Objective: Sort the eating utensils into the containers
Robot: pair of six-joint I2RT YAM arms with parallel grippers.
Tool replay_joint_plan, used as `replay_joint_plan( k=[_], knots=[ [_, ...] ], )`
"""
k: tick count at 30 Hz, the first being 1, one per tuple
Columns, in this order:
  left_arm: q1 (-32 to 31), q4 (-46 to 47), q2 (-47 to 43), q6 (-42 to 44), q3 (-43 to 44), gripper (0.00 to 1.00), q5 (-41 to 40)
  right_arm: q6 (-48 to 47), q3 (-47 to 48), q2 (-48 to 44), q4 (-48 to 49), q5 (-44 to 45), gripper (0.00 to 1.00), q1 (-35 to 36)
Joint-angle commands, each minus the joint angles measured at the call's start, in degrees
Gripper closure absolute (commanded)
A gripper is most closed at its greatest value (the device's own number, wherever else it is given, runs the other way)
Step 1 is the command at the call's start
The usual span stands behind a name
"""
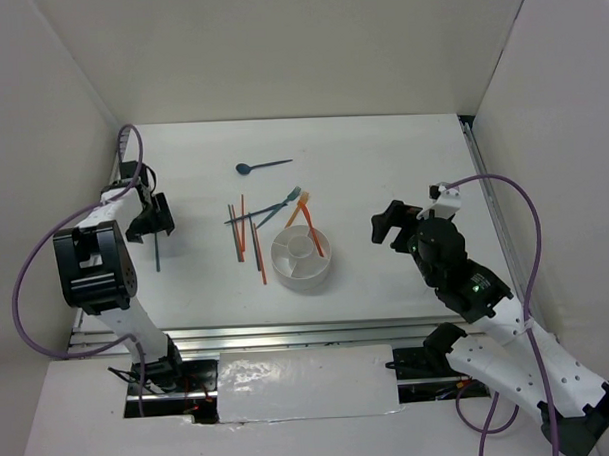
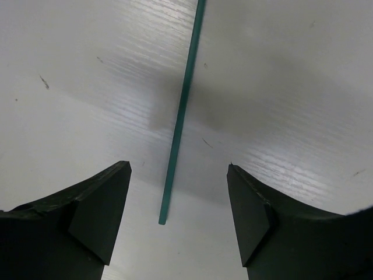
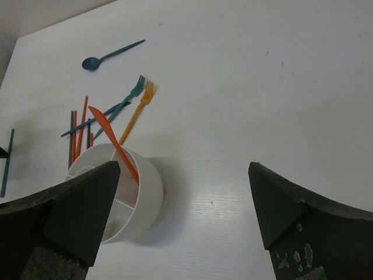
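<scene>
A dark teal chopstick (image 2: 182,111) lies flat on the white table, its near end between the fingers of my open left gripper (image 2: 179,166), which touch nothing. From above, that gripper (image 1: 154,221) hangs over the chopstick (image 1: 156,255) at the far left. The round white container (image 1: 301,256) stands mid-table with an orange utensil (image 1: 313,233) leaning in one compartment. My right gripper (image 1: 389,225) is open to the container's right; its view shows the container (image 3: 145,192) by its left finger. Orange and teal chopsticks (image 1: 240,230), a teal fork (image 1: 284,204), an orange fork (image 1: 297,208) and a blue spoon (image 1: 260,166) lie loose.
White walls close in the table on the left, back and right. A metal rail (image 1: 486,192) runs along the right edge and another along the front edge (image 1: 288,334). Purple cables (image 1: 524,210) loop off both arms.
</scene>
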Motion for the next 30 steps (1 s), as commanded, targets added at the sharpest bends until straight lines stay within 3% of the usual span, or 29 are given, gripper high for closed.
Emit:
replay_joint_plan(
  k=[1,7,15,18,21,22,23,24,30],
  knots=[
    [1.48,0.48,1.42,0.71,-0.32,0.23,1.18,-0.71,0.94,-0.65,3.03,0.04,0.00,-0.22],
    [2.98,1.27,3.36,0.53,-0.32,0.25,2.67,-0.18,0.67,-1.18,2.94,1.36,0.00,-0.31],
    [3.07,2.41,9.06,0.01,1.52,0.40,5.23,-0.71,1.82,-0.56,2.33,1.36,0.00,-0.31],
    [3.15,3.11,10.12,-0.08,1.44,0.48,5.22,-0.53,1.73,-0.82,2.42,0.92,0.00,-0.40],
    [3.15,2.86,11.27,-0.17,1.87,0.63,5.92,-0.18,1.90,-0.47,2.24,0.84,0.00,-0.48],
    [3.15,2.68,11.62,-0.35,2.31,0.84,6.01,0.17,2.08,-0.47,2.15,0.84,0.00,-0.31],
    [3.07,2.50,12.06,-0.35,2.58,0.96,6.10,0.08,2.17,-0.38,2.06,0.75,0.00,-0.40],
    [3.07,2.24,12.32,-0.35,3.01,1.00,6.45,0.17,2.25,-0.38,2.06,0.66,0.00,-0.31],
    [3.07,0.75,11.19,-0.17,5.04,1.00,9.96,0.43,2.34,-1.09,1.36,0.92,0.00,-0.31]
  ],
)
